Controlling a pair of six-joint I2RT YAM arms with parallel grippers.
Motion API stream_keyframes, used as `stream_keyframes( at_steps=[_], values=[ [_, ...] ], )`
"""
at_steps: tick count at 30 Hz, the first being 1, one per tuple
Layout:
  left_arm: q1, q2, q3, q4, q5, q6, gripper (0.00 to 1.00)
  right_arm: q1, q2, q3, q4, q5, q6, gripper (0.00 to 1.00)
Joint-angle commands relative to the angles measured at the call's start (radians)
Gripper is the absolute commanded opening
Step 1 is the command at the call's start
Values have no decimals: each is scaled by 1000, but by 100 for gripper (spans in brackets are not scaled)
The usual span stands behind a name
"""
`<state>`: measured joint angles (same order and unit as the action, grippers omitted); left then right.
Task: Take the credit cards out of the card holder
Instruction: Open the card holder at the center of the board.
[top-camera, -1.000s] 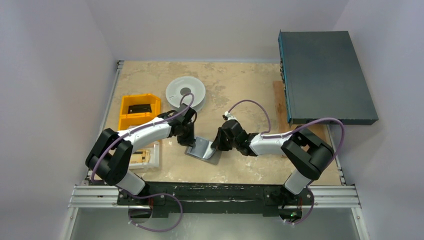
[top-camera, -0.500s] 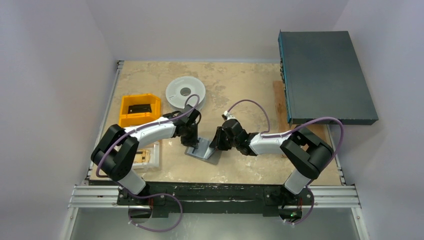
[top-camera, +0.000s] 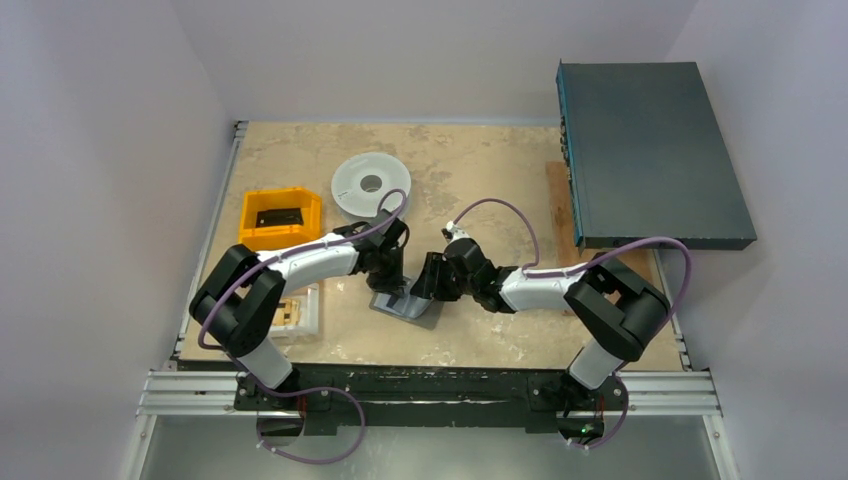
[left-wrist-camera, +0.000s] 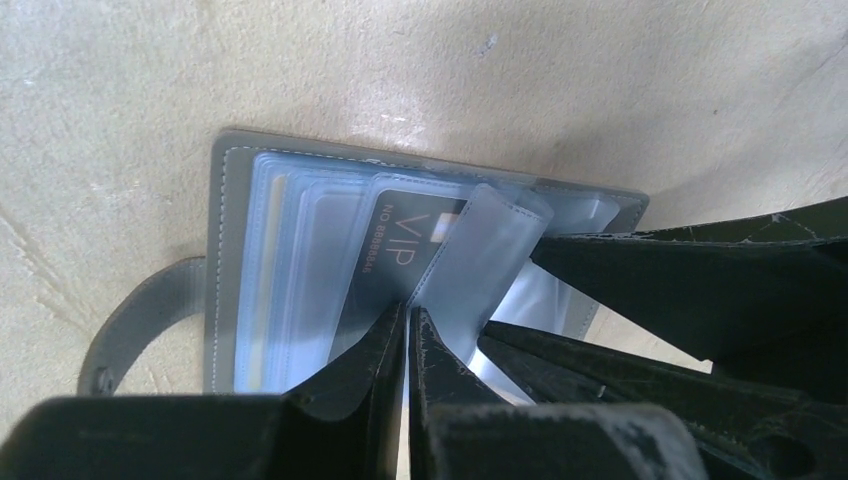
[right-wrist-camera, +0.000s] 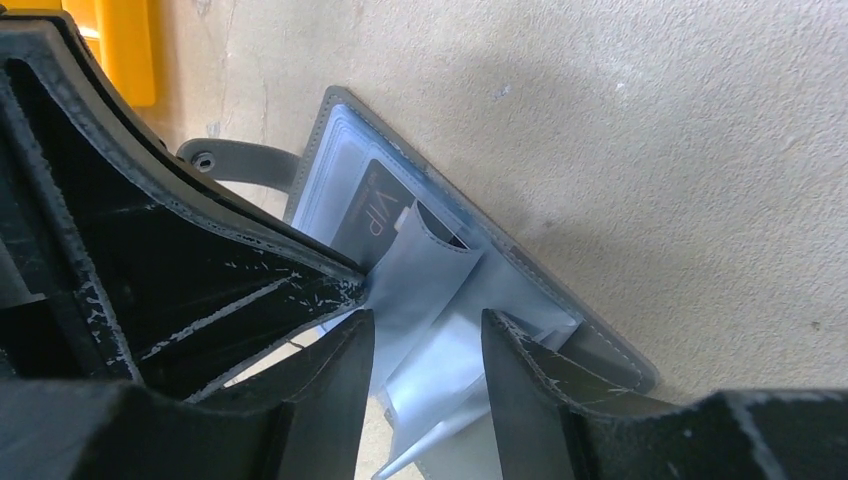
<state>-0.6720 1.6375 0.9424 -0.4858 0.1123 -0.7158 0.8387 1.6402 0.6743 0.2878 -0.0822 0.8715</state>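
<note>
The slate-grey card holder (top-camera: 408, 303) lies open on the table between both grippers. In the left wrist view its clear sleeves fan out on the grey cover (left-wrist-camera: 224, 250), and a dark card marked VIP (left-wrist-camera: 385, 250) sits in one sleeve. My left gripper (left-wrist-camera: 408, 312) is shut on the edge of a lifted clear sleeve (left-wrist-camera: 480, 250). My right gripper (right-wrist-camera: 428, 330) is open, and its fingers straddle the raised sleeves (right-wrist-camera: 430, 270) over the holder (right-wrist-camera: 600, 345). The two grippers (top-camera: 392, 288) (top-camera: 426, 286) nearly touch above the holder.
A pale grey round spool (top-camera: 370, 185) lies behind the grippers. A yellow bin (top-camera: 278, 218) with a black item and a clear box (top-camera: 297, 310) stand at the left. A large dark box (top-camera: 650, 150) overhangs the right edge, above a wooden board (top-camera: 558, 205).
Both grippers have stayed at the holder. The left arm has swung right and the right gripper has opened over the sleeves.
</note>
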Motion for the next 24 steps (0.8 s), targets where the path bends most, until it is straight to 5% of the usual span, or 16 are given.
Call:
stream_keyframes(
  at_steps=[1,8,15,24],
  values=[
    [-19,34,1,7,11,-12,4,-1,-9,-22,-113,32,-26,49],
    [-31,28,2,18,33,-24,4,-1,27,14,-148,44,-31,50],
    [-33,-14,9,-7,22,-27,5,-2,36,11,-206,81,-32,17],
    [-2,-54,15,-57,-31,-5,12,-4,45,-24,-186,81,-29,2]
  ],
)
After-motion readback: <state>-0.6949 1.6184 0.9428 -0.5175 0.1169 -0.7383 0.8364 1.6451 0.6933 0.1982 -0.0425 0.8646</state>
